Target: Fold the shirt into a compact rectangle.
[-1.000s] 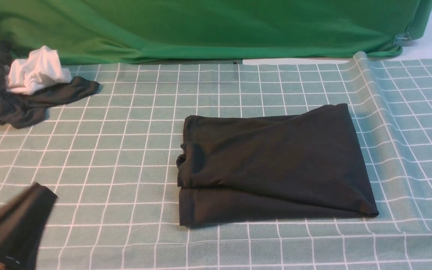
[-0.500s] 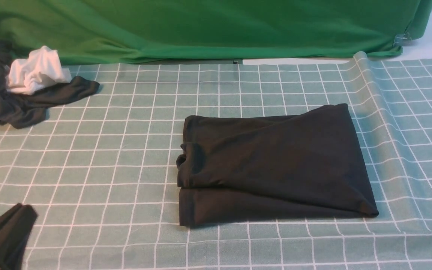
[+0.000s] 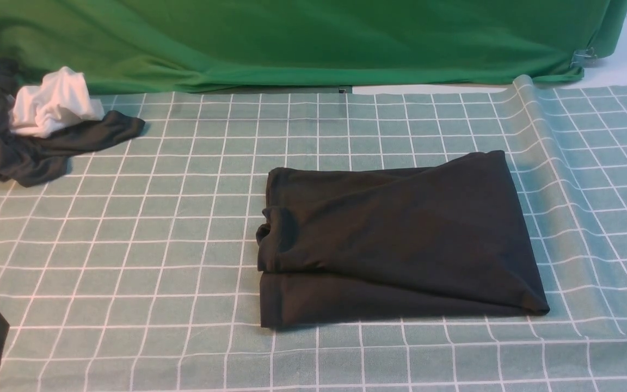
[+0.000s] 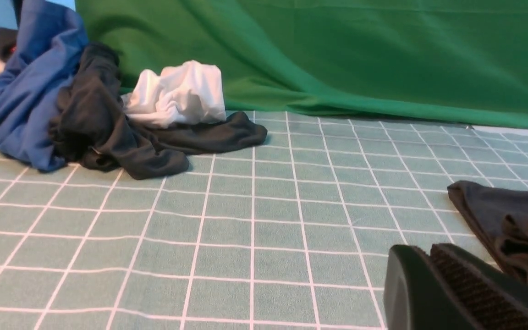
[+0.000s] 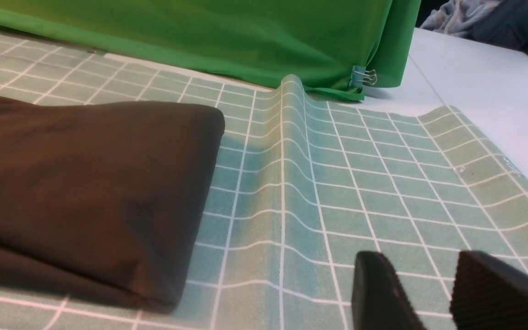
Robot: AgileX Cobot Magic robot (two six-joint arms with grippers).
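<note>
Partly cut off beside the shirt [image 3: 395, 239], the left gripper [image 4: 433, 293] is sitting closed; the right gripper [image 5: 422, 293] is gaping, empty.

Green backdrop [image 3: 292, 38] — checked teal tablecloth [image 3: 128, 218].

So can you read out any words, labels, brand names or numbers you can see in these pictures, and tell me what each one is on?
No readable text in any view.
The shirt: folded, plain black side up, no logo or label showing.
Dark grey garment, white cloth, blue cloth: no print visible.
Green backdrop and checked table cover: only plain colour and white grid lines.
</note>
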